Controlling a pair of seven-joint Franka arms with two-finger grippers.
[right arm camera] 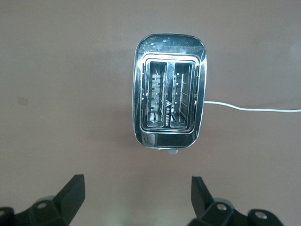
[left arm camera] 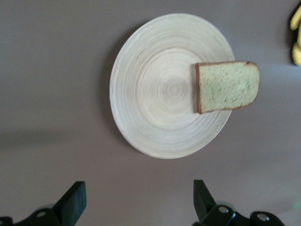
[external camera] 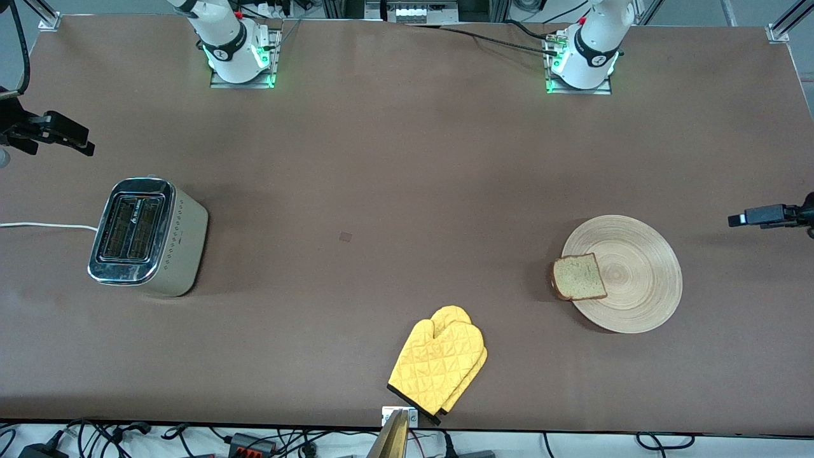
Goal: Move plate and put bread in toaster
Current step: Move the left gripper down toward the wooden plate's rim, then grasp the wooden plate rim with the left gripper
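Yellow quilted oven mitt (external camera: 439, 362) flat on brown table cover (external camera: 381, 159), at table's edge nearest front camera. Well apart from my left claw (external camera: 736, 220), toward right arm's end from it; well apart from my right claw (external camera: 86, 147) too, toward left arm's end. Black trim at mitt's cuff. Small dark square mark (external camera: 345, 236) on cover, mid-table, between my two claws, apart from both. Tangle of cables (external camera: 254, 440) off table's near edge.
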